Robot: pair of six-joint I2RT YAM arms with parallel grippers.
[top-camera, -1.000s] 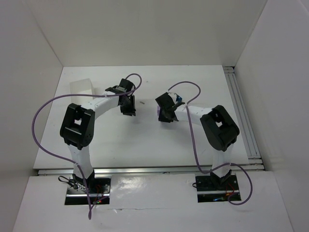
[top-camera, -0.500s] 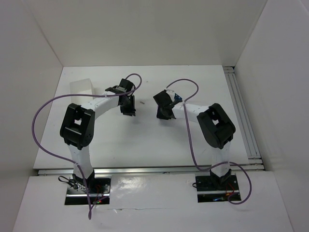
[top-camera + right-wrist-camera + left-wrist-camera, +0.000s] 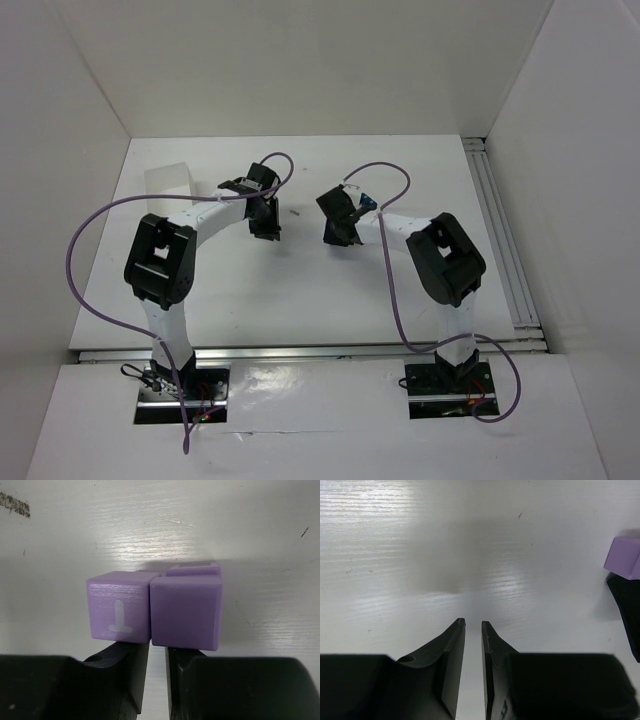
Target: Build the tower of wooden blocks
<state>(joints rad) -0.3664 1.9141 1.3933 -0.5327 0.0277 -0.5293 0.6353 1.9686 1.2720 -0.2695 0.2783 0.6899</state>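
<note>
Left fingers pinched to a thin slit, gripping nothing, with bare white surface in the gap and ahead of the tips. Well off to the right of those tips and farther out, cut by the frame edge, one small light purple wood cube down on the surface. Just on its near side, a black shape too cropped to identify. Right fingers likewise drawn almost together, with only a narrow gap and nothing clamped between the pads. Directly ahead of the right tips, a tight cluster of three blocks on the surface. Ahead and slightly left, a light purple cube marked with a white upside-down T. Pressed against its right side, a plain-faced light purple cube. Tucked behind the plain one, a third light purple cube, only its top showing. Seam between the front pair roughly in line with the slit of the right fingers. Front pair overlapping the fingertips in the wrist view, actual contact impossible to judge. From above, both sets of fingers angled down toward the middle of the surface, near each other but apart, the cluster hidden beneath the right arm's head. Well away to the left of the left fingers, a translucent white box standing on the surface.
</note>
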